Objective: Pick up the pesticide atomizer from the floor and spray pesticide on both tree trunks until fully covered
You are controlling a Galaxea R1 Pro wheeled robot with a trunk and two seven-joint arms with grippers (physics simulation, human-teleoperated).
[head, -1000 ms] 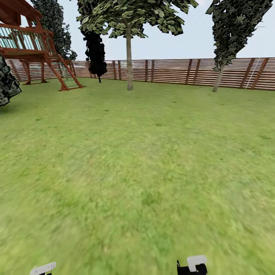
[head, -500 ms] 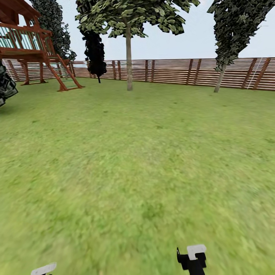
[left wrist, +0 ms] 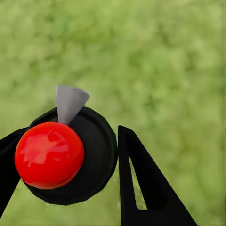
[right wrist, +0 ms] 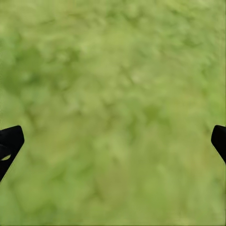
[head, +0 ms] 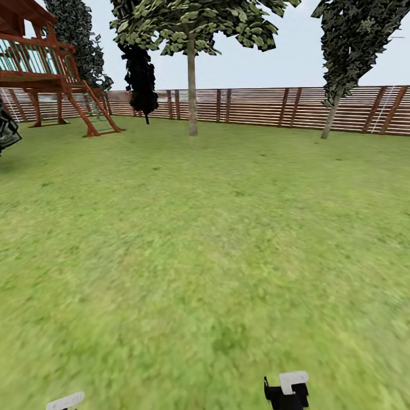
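Between the two black fingers of the left claw (left wrist: 70,155) sits the atomizer (left wrist: 70,153): a round black body with a glossy red ball on top and a grey cone-shaped nozzle poking out past its rim. One finger presses against the ball's side and the other lies along the black body, so the claw is clamped on it, with blurred grass behind. In the head view a pale grey piece of the left arm (head: 65,401) shows at the lower edge. The right claw (right wrist: 113,141) has its fingertips (right wrist: 9,141) spread wide at opposite edges of the wrist view, with nothing but grass between them; its black and white mount (head: 287,390) shows low in the head view. Ahead stretches the lawn (head: 205,245). Far across it, one tree (head: 192,85) with a straight pale trunk stands in front of the slatted wooden fence (head: 256,106), and a second tree (head: 333,108) with a leaning trunk stands further right. A red-brown wooden play tower (head: 45,74) stands at the far left.
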